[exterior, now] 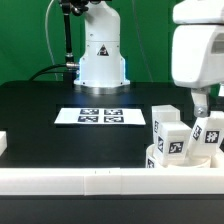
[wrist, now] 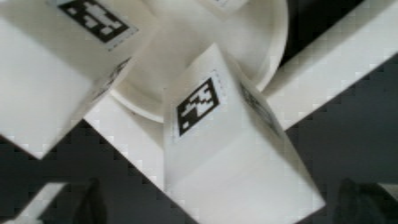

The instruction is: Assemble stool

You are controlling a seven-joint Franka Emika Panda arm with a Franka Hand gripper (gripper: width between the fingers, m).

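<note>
The stool parts sit bunched at the near edge of the bench [exterior: 60, 100], toward the exterior view's right corner, just behind the rail [exterior: 100, 180] that runs along that edge. The seat [exterior: 180, 160] lies low among them, only its rim showing. Three legs stand close around it, each with a black-and-white tag: one leg [exterior: 163, 122] at the back, one [exterior: 174, 142] in front of it, and a third [exterior: 210, 132] nearest the bench's right edge.

In the wrist view, a leg [wrist: 222, 150] fills the middle, its tag facing the camera, and it overlaps the curved rim of the seat [wrist: 231, 50]. Another tagged leg [wrist: 71, 50] leans in beside it.

The pincer [exterior: 200, 100] hangs directly above the cluster, right over the third leg. It is open.

The marker board [exterior: 100, 116] lies flat mid-bench, well apart from the parts. The arm's base [exterior: 102, 55] stands at the far edge.
</note>
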